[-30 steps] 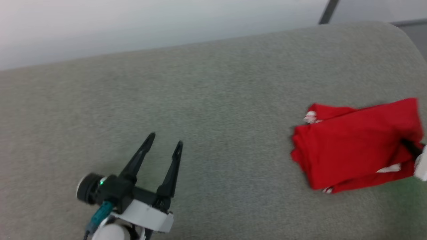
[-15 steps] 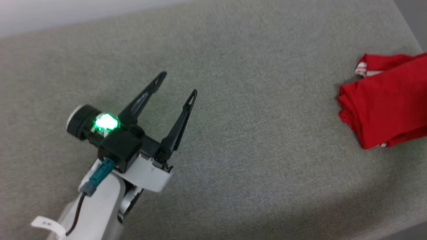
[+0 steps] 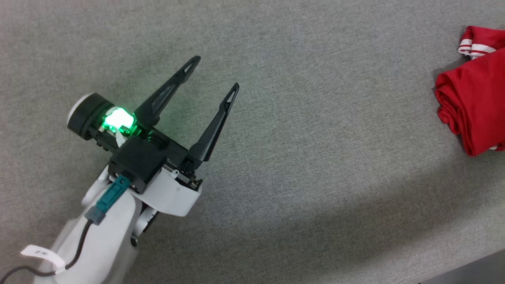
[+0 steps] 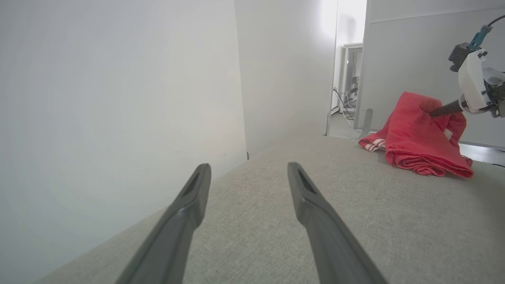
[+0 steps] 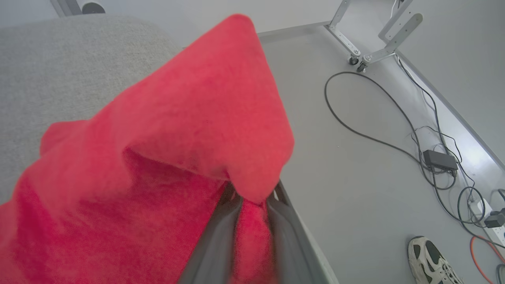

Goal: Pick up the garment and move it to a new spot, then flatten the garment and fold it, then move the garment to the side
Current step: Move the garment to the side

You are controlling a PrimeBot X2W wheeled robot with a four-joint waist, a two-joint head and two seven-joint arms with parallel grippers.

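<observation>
Already folded, the shirt (image 3: 477, 114) is gripped at the right edge of the grey padded surface (image 3: 315, 165), ready for its move to the side.

A fold of red cloth is clenched between the fingers of the right gripper (image 5: 254, 193), so that part of the bundle is raised while the rest lies on the padding. The left gripper (image 3: 216, 72) is held spread wide with nothing in it, well apart toward the left. The carry is judged best done low and slowly, so that the folds are not shaken loose, with the release made only once the bundle is laid flat. Little room is left on the right: just past the edge the floor (image 5: 355, 197) is seen, with cables (image 5: 371, 138) and a shoe (image 5: 430, 260). Open padding is offered across the whole middle.
</observation>
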